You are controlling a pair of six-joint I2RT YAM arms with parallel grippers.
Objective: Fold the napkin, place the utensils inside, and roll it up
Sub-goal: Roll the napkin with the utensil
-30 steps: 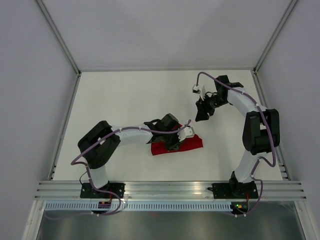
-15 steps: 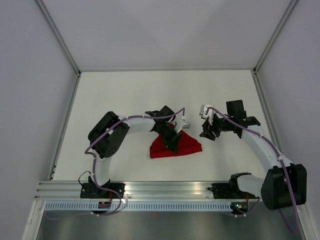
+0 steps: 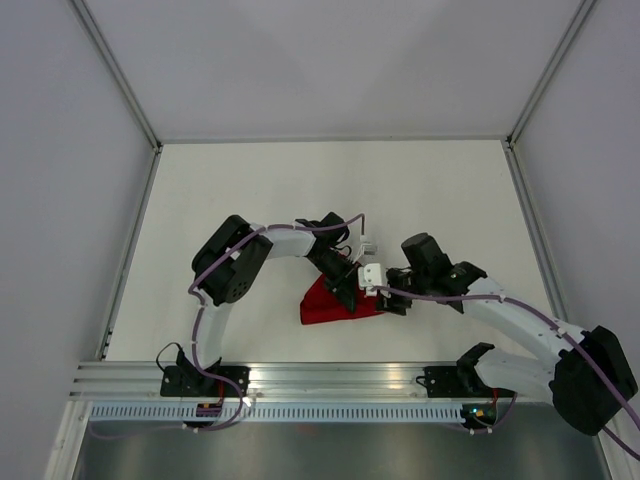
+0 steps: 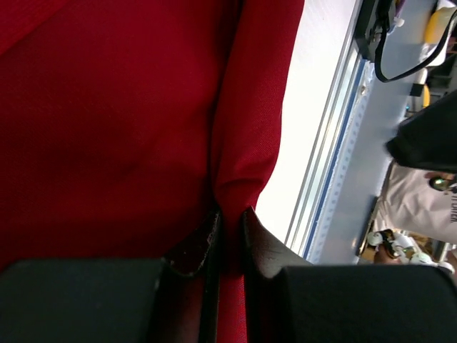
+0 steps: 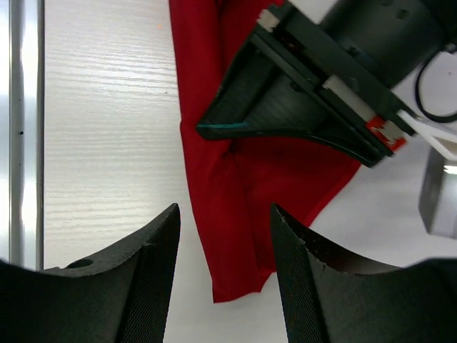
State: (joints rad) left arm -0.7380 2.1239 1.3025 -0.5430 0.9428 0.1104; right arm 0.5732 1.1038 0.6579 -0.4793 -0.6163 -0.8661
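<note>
Left claw point(image 4: 228, 236) pinches a napkin point(image 4: 107, 128) fold; right claw point(image 5: 223, 214) open, at napkin's 3 o'clock, above bench point(image 5: 100, 107).

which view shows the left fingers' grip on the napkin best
The left wrist view: the left fingers pinch a napkin fold close up. The right wrist view shows the pinch from outside; the top view shows it tiny and partly hidden.

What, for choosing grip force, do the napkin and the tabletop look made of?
The napkin looks like thin woven cloth, deep red with a slight sheen. A fine weave and soft folds show, so it is perhaps a synthetic. The tabletop is white and matte with faint wood-grain streaks, probably laminate or painted wood, but the look leaves that open.
</note>
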